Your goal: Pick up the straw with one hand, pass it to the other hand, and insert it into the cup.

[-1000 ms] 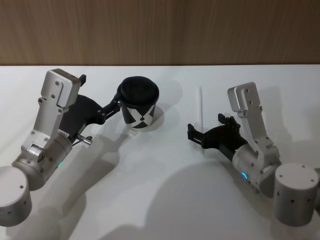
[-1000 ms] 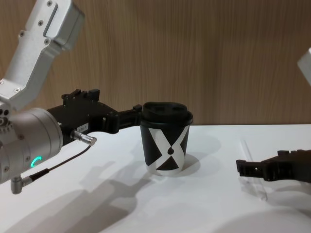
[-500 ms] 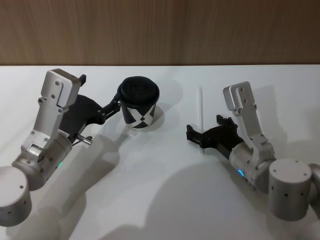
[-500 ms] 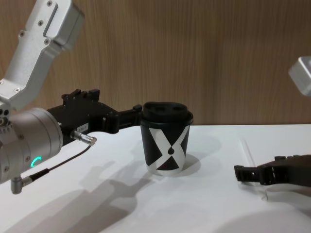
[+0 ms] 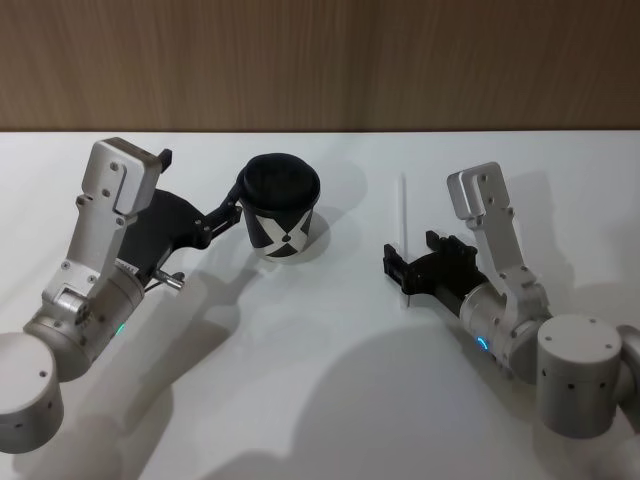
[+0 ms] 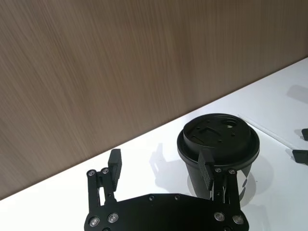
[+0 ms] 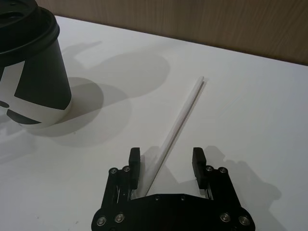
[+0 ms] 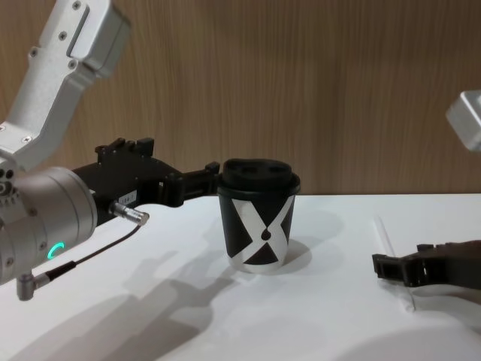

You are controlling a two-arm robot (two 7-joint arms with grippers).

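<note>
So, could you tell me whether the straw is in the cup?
Out: the straw lies flat on the table, its near end between the open fingers of the right gripper, apart from the cup.

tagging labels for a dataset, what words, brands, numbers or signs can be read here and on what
"X": bold white pattern on the black cup, a graphic, not a word.
Small black drop mark at the X's crossing: a sign, no lettering.
lid: raised moulded marks, too small to read.
straw, left claw at the cup, right claw astride the straw: no text.
</note>
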